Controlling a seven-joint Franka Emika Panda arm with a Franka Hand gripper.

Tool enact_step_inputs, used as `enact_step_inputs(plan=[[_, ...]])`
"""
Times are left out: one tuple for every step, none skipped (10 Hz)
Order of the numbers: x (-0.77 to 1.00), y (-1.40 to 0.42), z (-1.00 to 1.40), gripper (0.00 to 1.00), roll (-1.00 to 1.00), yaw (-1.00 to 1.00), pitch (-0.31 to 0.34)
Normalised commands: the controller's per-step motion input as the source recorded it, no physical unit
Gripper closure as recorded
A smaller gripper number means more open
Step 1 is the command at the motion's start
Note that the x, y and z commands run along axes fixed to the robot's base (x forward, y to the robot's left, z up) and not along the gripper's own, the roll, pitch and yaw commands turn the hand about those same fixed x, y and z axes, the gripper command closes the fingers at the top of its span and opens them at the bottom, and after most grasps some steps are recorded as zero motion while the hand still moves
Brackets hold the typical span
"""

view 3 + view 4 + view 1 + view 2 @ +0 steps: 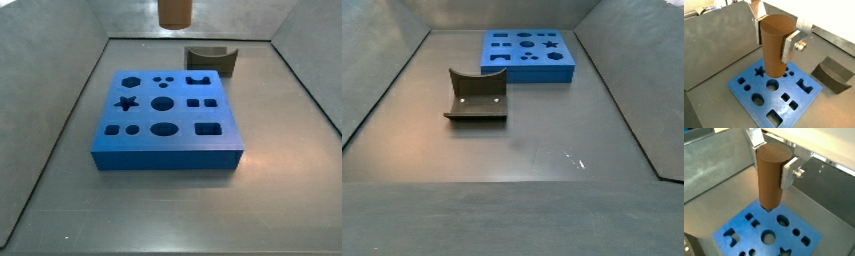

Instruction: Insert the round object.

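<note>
gripper (pixel 776 31) in a wrist view pinches the round object (pixel 775 45), a reddish-brown cylinder held upright between the silver fingers (pixel 791 46), one plate flat against each side. the peg's lower end hangs over the blue block (pixel 747 82), between the star cutout and the three small round holes and close to the round hole (pixel 773 85); whether it touches the surface cannot be told from here. the dark olive block (pixel 832 73) sits on the grey floor just off one corner of the blue block, apart from it. in a wrist view from the opposite side, the gripper (pixel 772 154) clamps the same round object (pixel 771 175), its base poised over one corner region of the blue block (pixel 751 240), with bare floor and a grey wall beyond that edge. in a side view only the bottom of the round object (pixel 175 13) shows at the upper border, well above the blue block (pixel 167 148); open floor runs all around the block, and the dark olive block (pixel 210 61) stands just behind its far edge. in a side view from across the bin, the blue block (pixel 529 70) lies near the far wall, the dark olive block (pixel 477 98) just in front of it, and wide bare floor lies nearer the camera; the gripper and peg are out of frame.
</note>
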Motion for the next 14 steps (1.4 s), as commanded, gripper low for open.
enact_step_inputs(plan=[[-0.04, -0.02, -1.0, 1.0, 0.02, 0.0, 0.0], [-0.04, -0.01, -1.0, 1.0, 0.01, 0.0, 0.0], [-0.04, 0.0, -1.0, 1.0, 0.01, 0.0, 0.0], [-0.02, 0.03, -1.0, 1.0, 0.01, 0.0, 0.0], [-0.03, 0.32, -1.0, 1.0, 0.02, 0.0, 0.0], [-0.01, 0.43, -1.0, 1.0, 0.02, 0.0, 0.0], [-0.02, 0.46, -1.0, 1.0, 0.03, -0.02, 0.0], [-0.01, 0.45, -1.0, 1.0, 0.01, -0.01, 0.0], [-0.15, 0.03, -1.0, 1.0, 0.0, 0.0, 0.0], [0.0, 0.0, -1.0, 1.0, 0.0, 0.02, 0.097], [0.0, -0.03, -1.0, 1.0, 0.0, 0.01, 0.091], [0.05, 0.0, -0.73, 1.0, 0.0, 0.0, 0.113], [0.06, 0.0, -0.57, 1.0, 0.0, 0.0, 0.139], [0.16, 0.0, -0.18, 1.0, -0.01, 0.0, 0.171]])
